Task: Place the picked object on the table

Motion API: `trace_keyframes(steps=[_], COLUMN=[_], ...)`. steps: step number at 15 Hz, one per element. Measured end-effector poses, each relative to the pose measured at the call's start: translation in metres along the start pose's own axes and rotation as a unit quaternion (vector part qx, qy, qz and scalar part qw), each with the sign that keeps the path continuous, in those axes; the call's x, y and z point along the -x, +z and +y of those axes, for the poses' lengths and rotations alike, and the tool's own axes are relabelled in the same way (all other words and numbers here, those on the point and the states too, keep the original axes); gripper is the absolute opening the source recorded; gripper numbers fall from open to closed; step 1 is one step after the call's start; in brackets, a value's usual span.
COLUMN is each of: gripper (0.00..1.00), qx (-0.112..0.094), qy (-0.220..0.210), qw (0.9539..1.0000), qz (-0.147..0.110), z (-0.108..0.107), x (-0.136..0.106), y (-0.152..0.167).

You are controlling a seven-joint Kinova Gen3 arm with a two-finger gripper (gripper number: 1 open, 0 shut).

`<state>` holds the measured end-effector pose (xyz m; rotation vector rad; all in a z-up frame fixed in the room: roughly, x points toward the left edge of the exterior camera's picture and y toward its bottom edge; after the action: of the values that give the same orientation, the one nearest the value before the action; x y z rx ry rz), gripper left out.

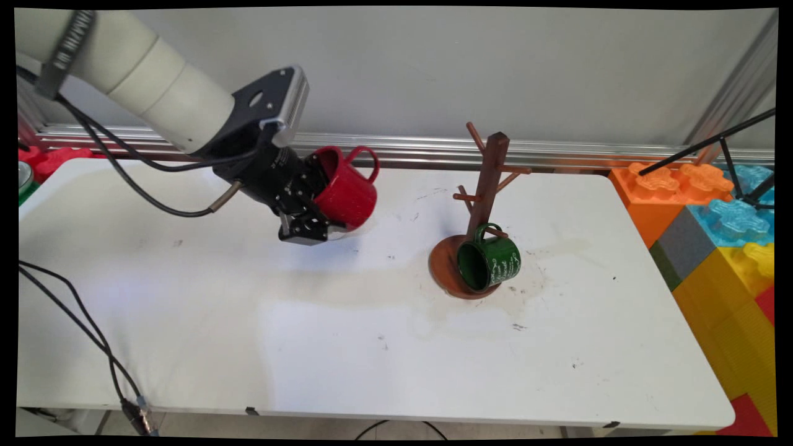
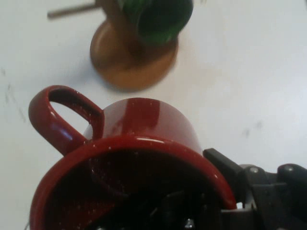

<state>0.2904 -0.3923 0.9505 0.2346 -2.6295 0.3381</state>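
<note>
Currently gripper [image 1: 313, 214] fingers clamped on red mug [image 1: 347, 189] rim, one inside, one outside, mug lifted off tabletop [image 1: 248, 322], left of mug tree [image 1: 480, 210] holding green mug [image 1: 489, 257]. Enamel looks rigid, light, slick; rim grip suits.

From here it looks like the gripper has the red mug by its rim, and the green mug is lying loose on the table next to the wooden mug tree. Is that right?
Not quite. The green mug isn't loose on the table: in the main view it hangs by its handle from a low peg of the mug tree, over the base. The rest holds: the gripper grips the red mug by its rim.
</note>
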Motion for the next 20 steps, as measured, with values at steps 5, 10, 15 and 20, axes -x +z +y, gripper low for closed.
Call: trace_keyframes(steps=[5, 10, 15, 20], gripper=[0.00, 0.00, 0.00, 0.00], qx=[0.019, 0.043, 0.068, 0.086], qy=[0.041, 0.077, 0.092, 0.106], qw=[0.9969, 0.9905, 0.9839, 0.9779], qz=[-0.064, -0.105, -0.137, -0.159], z=[-0.023, -0.034, -0.038, -0.040], x=[0.022, 0.034, 0.043, 0.050], y=[0.035, 0.063, 0.086, 0.105])
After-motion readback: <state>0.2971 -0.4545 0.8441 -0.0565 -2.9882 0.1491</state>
